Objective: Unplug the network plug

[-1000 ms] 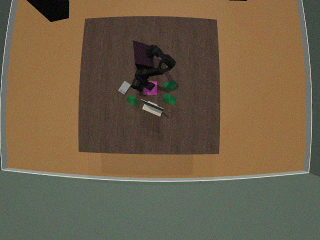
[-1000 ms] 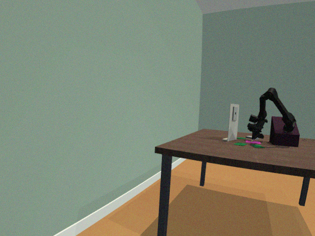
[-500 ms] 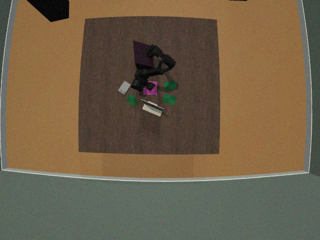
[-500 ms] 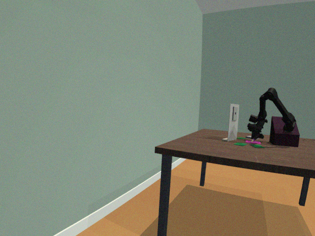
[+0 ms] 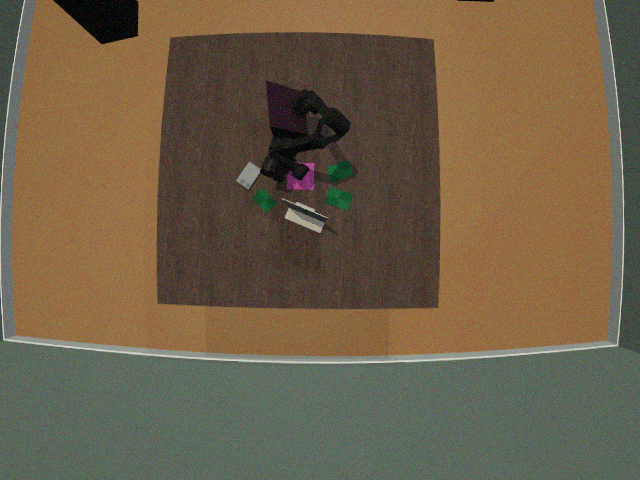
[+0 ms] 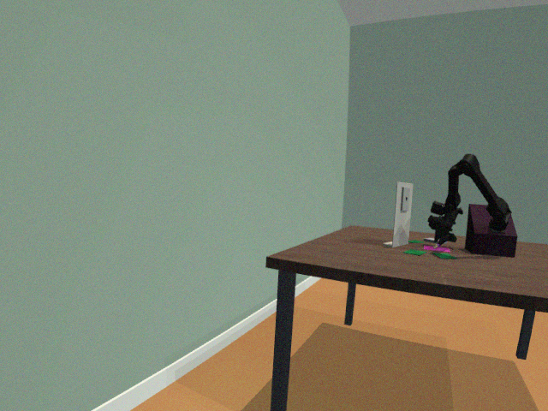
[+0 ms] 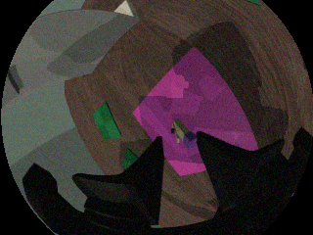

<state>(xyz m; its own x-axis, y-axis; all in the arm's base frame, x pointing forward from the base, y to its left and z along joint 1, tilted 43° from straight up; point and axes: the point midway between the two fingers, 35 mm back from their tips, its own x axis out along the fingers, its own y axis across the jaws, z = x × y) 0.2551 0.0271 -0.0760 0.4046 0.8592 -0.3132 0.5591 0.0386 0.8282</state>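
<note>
Arm point(image 6: 479, 183): matte black throughout, slender links joined by rounded, bulkier joint housings. Elbow joint reads as smooth knob. Base seated on dark purple box-shaped mount point(image 6: 490, 236) with sloped upper face. Wrist section point(image 5: 276, 164) blocky, small boxy module projecting to one side. Fingers: two black wedge-shaped blades, broad at root, tapering to sharp points, faintly glossy on inner faces. Curved black housing rim beneath them. Cables, screws, markings too small to tell.
</note>
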